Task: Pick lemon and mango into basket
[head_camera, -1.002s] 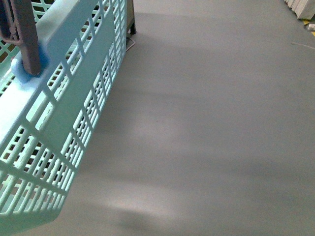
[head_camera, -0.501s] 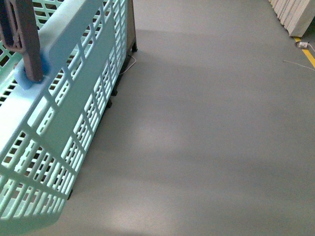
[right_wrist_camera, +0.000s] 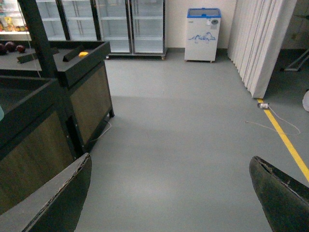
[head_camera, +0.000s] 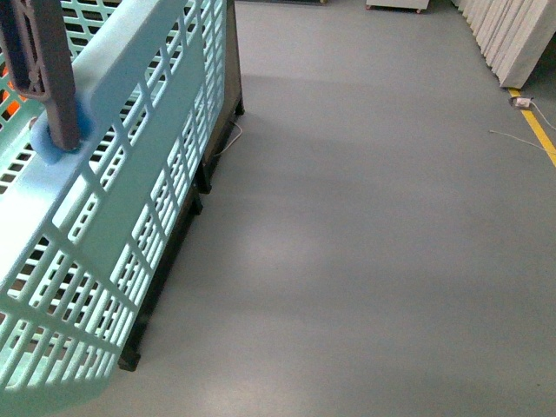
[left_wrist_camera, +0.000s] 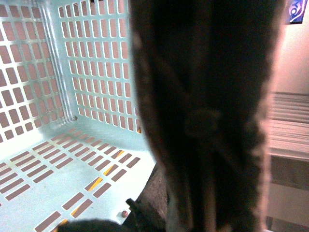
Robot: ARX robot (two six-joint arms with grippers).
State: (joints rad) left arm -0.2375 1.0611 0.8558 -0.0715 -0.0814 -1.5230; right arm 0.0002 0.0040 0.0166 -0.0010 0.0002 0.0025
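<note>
The basket (head_camera: 130, 174) filled the front view's left. The left pincer's grip could not be told behind a dark blur (left_wrist_camera: 207, 121). The right pincer (right_wrist_camera: 170, 162) gaped, released; what seemed the lemon (right_wrist_camera: 83, 54) (a yellow speck) lay on a desk (right_wrist_camera: 94, 60) beyond.

The basket (head_camera: 130, 113) is showing light teal, its walls and floor patterned in rows of rectangular slots. A brown handle (head_camera: 52, 78) is rising from a brighter blue pivot (head_camera: 54, 143). In the left wrist view, brownish patches and a few yellow streaks are showing through the floor slots. The floor (head_camera: 365, 226) is reading plain grey, with a yellow line (head_camera: 540, 130) running near its far right edge. In the right wrist view, a white freezer (right_wrist_camera: 203, 36) is wearing a blue lid and a blue drawing, black stands (right_wrist_camera: 91, 58) are carrying brown panels, and the right gripper (right_wrist_camera: 170, 159) is looking charcoal.
</note>
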